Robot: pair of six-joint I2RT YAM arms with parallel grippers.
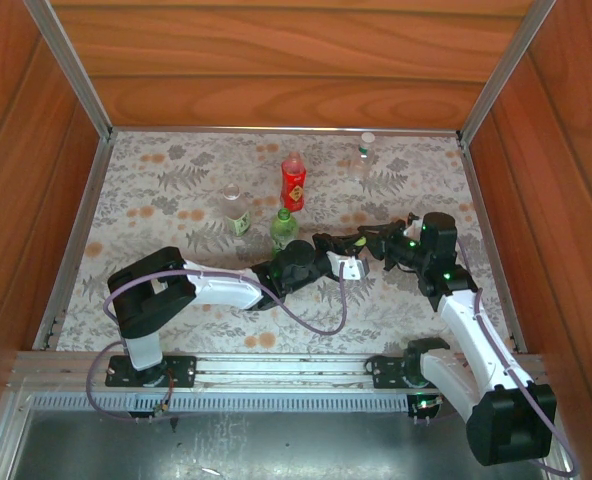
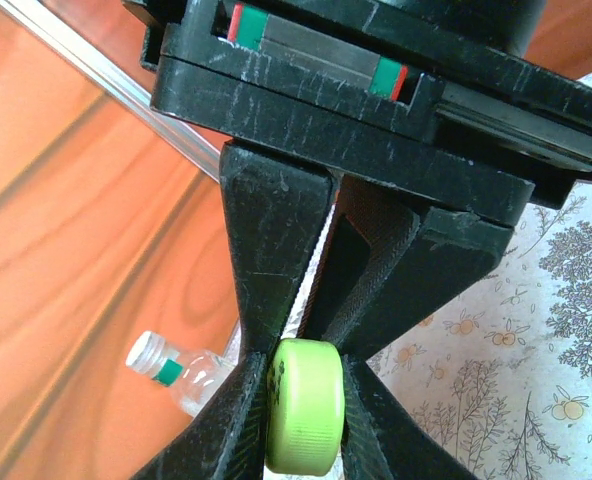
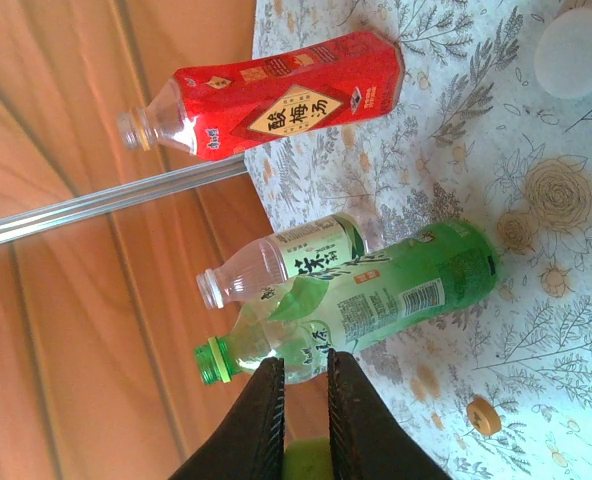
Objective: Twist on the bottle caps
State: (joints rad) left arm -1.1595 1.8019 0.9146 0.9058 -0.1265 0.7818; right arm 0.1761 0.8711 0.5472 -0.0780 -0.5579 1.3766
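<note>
A yellow-green bottle cap [image 2: 306, 405] hangs above the table's middle, pinched on its flat faces by my left gripper [image 2: 306, 400], which is shut on it. My right gripper [image 3: 304, 370] meets it from the other side [image 1: 371, 242], its narrow-set fingers closed on the same cap [image 3: 311, 465]. Past them stand a green bottle [image 3: 396, 290], a clear green-labelled bottle [image 3: 296, 255] and a red bottle [image 3: 276, 95], all with open necks. An orange cap [image 3: 484, 415] and a white cap [image 3: 576, 55] lie on the cloth. At the back right a clear bottle [image 2: 191, 375] wears a white cap.
The flowered cloth [image 1: 176, 200] is boxed in by wooden walls [image 1: 276, 60] with aluminium rails [image 1: 76, 80] at the corners. The three open bottles [image 1: 284, 228] cluster just left of the two grippers. Both arm bases sit on the rail at the near edge [image 1: 276, 368].
</note>
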